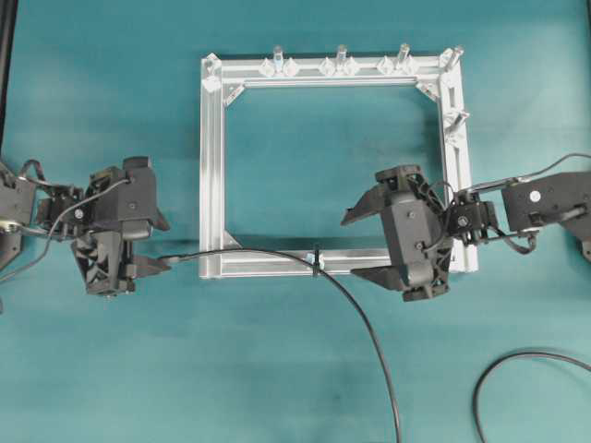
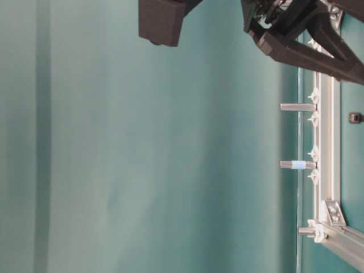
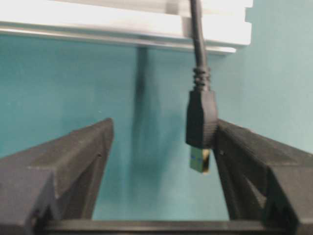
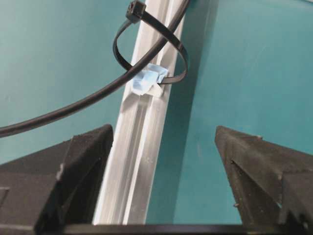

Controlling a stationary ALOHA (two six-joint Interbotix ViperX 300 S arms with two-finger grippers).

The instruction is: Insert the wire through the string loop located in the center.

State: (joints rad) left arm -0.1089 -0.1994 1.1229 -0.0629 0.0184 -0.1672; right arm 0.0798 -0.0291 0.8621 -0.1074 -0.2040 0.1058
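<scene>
Left tool [image 1: 152, 268], near the bench's left edge, jaws spread wide; the wire's plug [image 3: 201, 128] lies between them, touching the inner face of one finger [image 3: 254, 166], not clamped. Wire [image 1: 268, 254] runs from the plug rightward along the frame's [image 1: 211, 166] near bar, its long axis level with that bar, already threaded through the string loop [image 4: 146, 58] at mid-bar, then curves off toward the bench's near edge. Right tool [image 1: 369, 245], jaws fully open and empty, sits just right of the loop, facing it. Judgement: left arm is nearer the plug, right arm nearer the loop.
</scene>
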